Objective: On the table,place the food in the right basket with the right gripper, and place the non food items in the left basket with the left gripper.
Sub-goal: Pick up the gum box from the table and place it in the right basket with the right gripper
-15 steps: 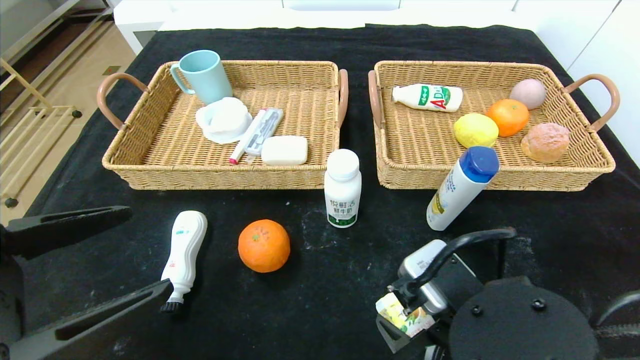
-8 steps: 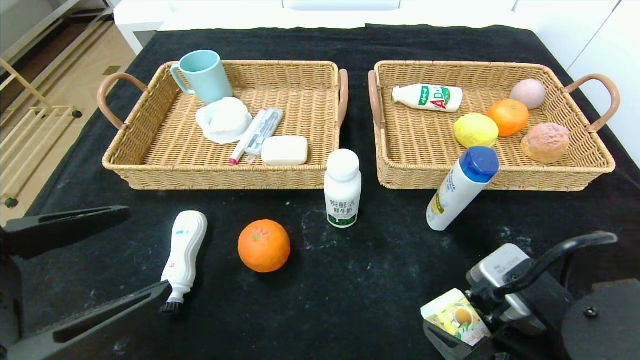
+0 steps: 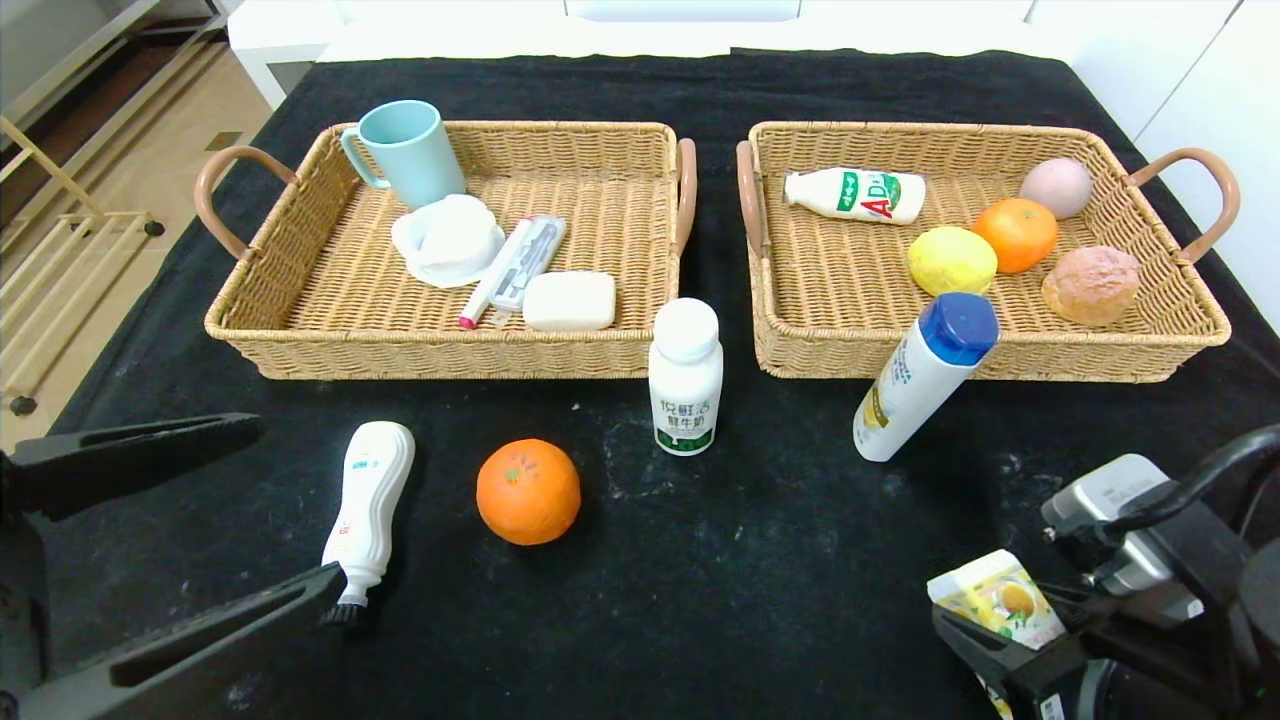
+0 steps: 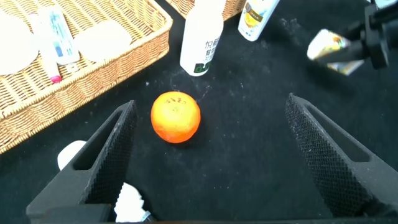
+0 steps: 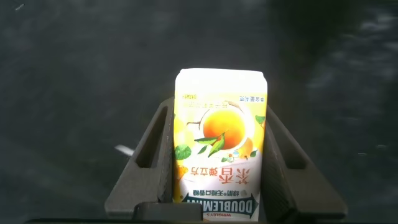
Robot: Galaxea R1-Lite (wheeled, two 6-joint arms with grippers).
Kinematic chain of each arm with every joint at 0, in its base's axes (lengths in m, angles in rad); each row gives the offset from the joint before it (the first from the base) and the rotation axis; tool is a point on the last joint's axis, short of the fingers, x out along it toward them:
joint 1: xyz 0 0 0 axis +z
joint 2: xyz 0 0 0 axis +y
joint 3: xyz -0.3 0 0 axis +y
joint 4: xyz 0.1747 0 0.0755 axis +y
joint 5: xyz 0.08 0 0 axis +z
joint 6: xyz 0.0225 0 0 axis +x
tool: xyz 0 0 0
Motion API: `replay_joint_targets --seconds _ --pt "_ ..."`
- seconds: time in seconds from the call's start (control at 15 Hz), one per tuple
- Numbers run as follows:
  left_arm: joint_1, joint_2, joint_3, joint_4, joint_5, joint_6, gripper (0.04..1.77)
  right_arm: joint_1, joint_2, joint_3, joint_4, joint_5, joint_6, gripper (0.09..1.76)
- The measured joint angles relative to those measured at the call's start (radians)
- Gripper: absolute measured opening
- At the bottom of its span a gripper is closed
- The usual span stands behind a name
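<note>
Juice carton [image 5: 221, 160]: "DOUBLEMINT" along its lower edge. Bottle lying in the right basket [image 3: 855, 194]: red "AD". Standing milk bottle [image 3: 685, 376]: green label, Chinese characters.

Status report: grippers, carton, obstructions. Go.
Right gripper shut on juice carton, near table's front right. Left gripper open, parked above orange. Blue-capped tube bottle stands before right basket.
</note>
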Motion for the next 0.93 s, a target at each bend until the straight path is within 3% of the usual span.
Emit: replay_joint_targets --seconds 0.47,0.93 --pt "0.000 -0.001 -0.001 0.000 0.000 0.000 1.72 -0.157 -0.041 -0.039 -0.001 0.006 -0.091 0.82" --pt "0.000 -0.005 -0.003 -0.001 0.000 0.000 1.72 -0.402 0.002 -0.204 -0.001 0.137 -0.191 0.82"
